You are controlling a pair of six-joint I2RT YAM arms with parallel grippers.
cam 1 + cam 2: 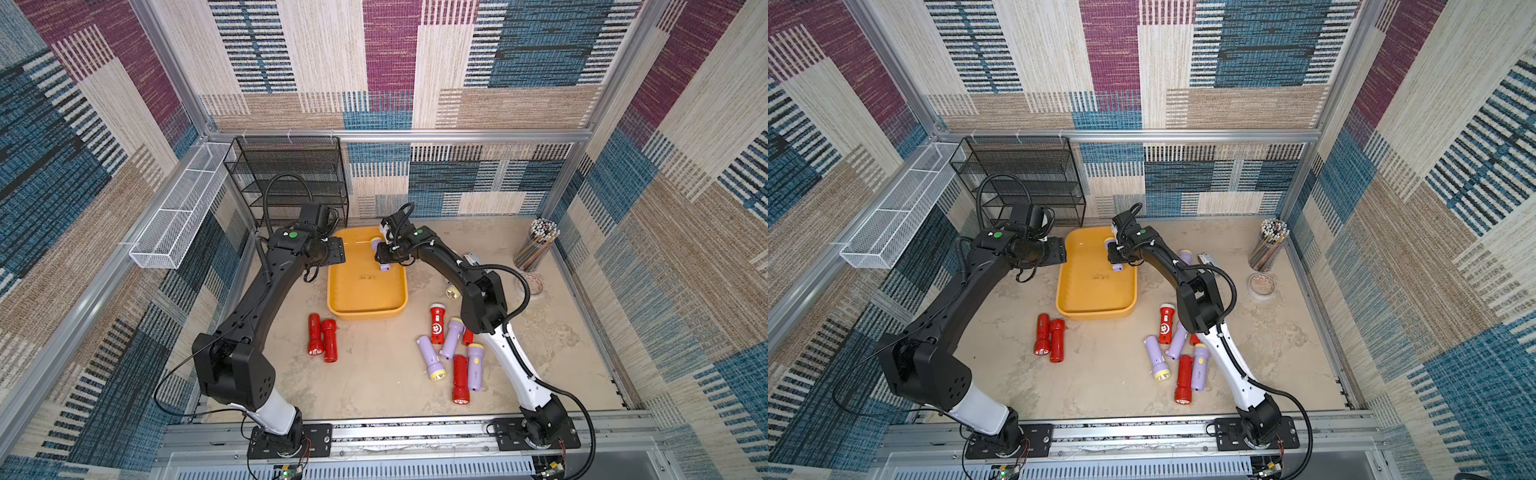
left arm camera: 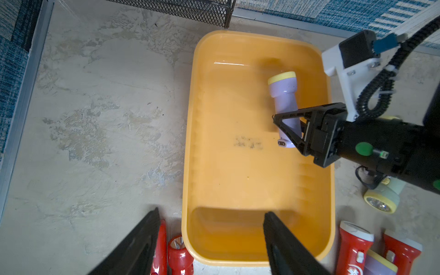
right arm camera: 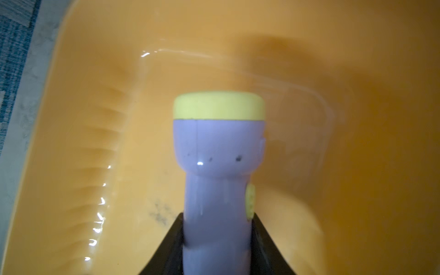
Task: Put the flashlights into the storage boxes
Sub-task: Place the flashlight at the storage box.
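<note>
My right end effector (image 2: 287, 129) is clamped narrow on the barrel of a lilac flashlight (image 2: 283, 95). I hold it within the outline of the yellow-orange tray (image 1: 365, 316), at its far right side, with the pale yellow head toward the back wall. Its shadow lies apart from it on the tray floor, which bears a dark smudge. My left end effector (image 2: 212, 212) stands wide, holding nothing, above the tray's left rim.

In front of the tray, on the left, two red flashlights (image 1: 322, 338) lie side by side, touching. On the right, partly under my right arm, lies a cluster of flashlights (image 1: 446, 353), lilac and red, some crossing. A pale green flashlight (image 2: 383, 197) lies near the tray's right wall. Behind my right arm show a second lilac flashlight (image 1: 1185, 257) and a grey stapler-like object (image 1: 1208, 259).

A black mesh rack (image 1: 291, 178) stands just behind the tray, and a white wire basket (image 1: 178, 220) hangs on the left frame. A cup of pencils (image 1: 536, 245) and a tape roll (image 1: 530, 286) sit close together on the right.

The tabletop (image 1: 374, 386) is mottled beige. The walls (image 1: 374, 62) are woven patchwork in blue, plum and sand, set in an aluminium frame (image 1: 399, 135).
</note>
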